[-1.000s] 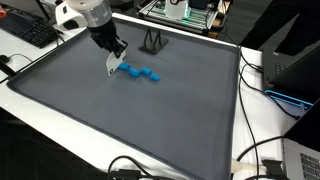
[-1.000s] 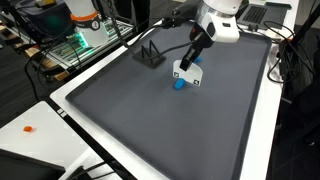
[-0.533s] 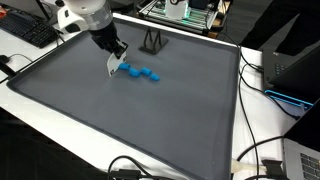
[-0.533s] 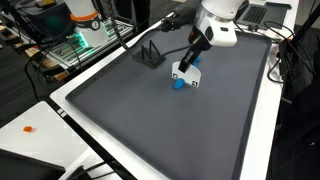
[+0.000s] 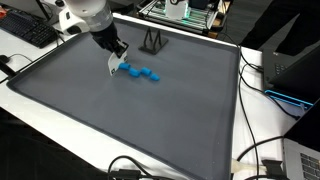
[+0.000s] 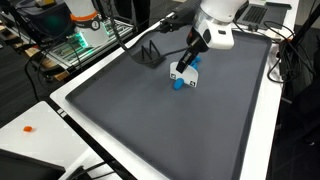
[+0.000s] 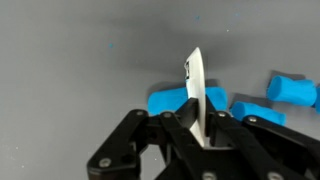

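**Asker:** On the gray mat [image 5: 120, 125], what do you have hold of?

**Me:** A white card [image 7: 196, 85]. My end effector [image 7: 197, 125] is clamped together on its edge, one finger on each face. In the wrist view the card stands upright and edge-on, rising straight out from between my fingers [image 7: 165, 135].

**Asker:** Where is that on the table [image 5: 45, 125]?

**Me:** Toward the far part of the mat, near the corner where my arm comes in. In both exterior views the card hangs below my end effector [image 5: 116, 55], tilted, with its lower end down by the mat. I cannot tell whether it touches the surface.

**Asker:** And what lies around it?

**Me:** A short row of blue blocks [image 5: 141, 73] lies flat on the mat, just beside the card. The card sits at the end of the row nearest my arm. In the wrist view the closest block [image 7: 170, 100] shows on both sides of the card, so it is right behind it. I cannot say whether the two actually meet. The blocks all lie close together.

**Asker:** Anything else close by?

**Me:** A black stand [image 5: 152, 42], shaped like a small open triangle, is upright near the far edge of the mat, apart from the blocks and from me. In an exterior view it shows beside my end effector [image 6: 193, 60]. A keyboard [image 5: 25, 30] sits off the mat, on the table beyond my arm.
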Action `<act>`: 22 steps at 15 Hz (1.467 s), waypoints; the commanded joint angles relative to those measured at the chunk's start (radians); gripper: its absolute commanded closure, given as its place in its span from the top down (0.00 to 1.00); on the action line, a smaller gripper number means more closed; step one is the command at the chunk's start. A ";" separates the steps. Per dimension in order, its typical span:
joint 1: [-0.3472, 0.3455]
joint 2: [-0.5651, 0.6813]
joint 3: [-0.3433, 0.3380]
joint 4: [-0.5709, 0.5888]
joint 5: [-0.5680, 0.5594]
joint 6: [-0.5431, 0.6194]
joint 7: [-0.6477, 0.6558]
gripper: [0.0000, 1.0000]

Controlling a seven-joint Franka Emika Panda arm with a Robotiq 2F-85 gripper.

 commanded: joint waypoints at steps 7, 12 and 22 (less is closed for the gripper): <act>-0.008 0.026 0.006 0.004 -0.016 -0.091 -0.011 0.02; -0.017 0.025 0.028 0.004 0.019 -0.073 -0.030 0.02; -0.027 -0.006 0.025 0.025 0.037 -0.111 -0.016 0.02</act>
